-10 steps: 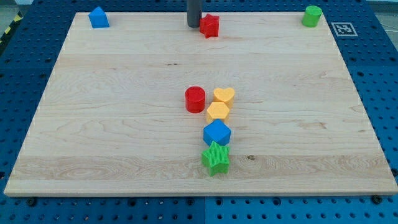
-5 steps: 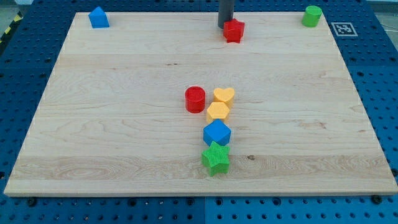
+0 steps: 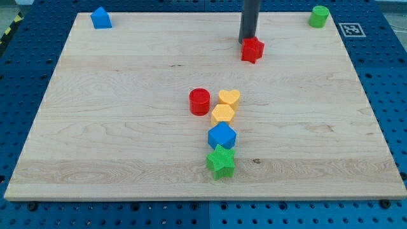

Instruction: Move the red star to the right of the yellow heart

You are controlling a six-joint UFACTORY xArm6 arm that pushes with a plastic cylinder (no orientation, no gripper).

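Observation:
The red star (image 3: 252,49) lies on the wooden board (image 3: 114,146) near the view's top, right of centre. My tip (image 3: 246,42) touches the star's upper left side. The yellow heart (image 3: 229,98) sits near the board's middle, well below the star and a little to its left. A red cylinder (image 3: 199,101) stands just left of the heart.
A yellow hexagon (image 3: 223,114), a blue cube-like block (image 3: 222,136) and a green star (image 3: 220,161) form a column under the heart. A blue house-shaped block (image 3: 100,18) is at the top left corner. A green cylinder (image 3: 318,16) is at the top right corner.
My tip and the red star have moved together to the view's right and downward, from near the board's top edge. The other blocks have not moved.

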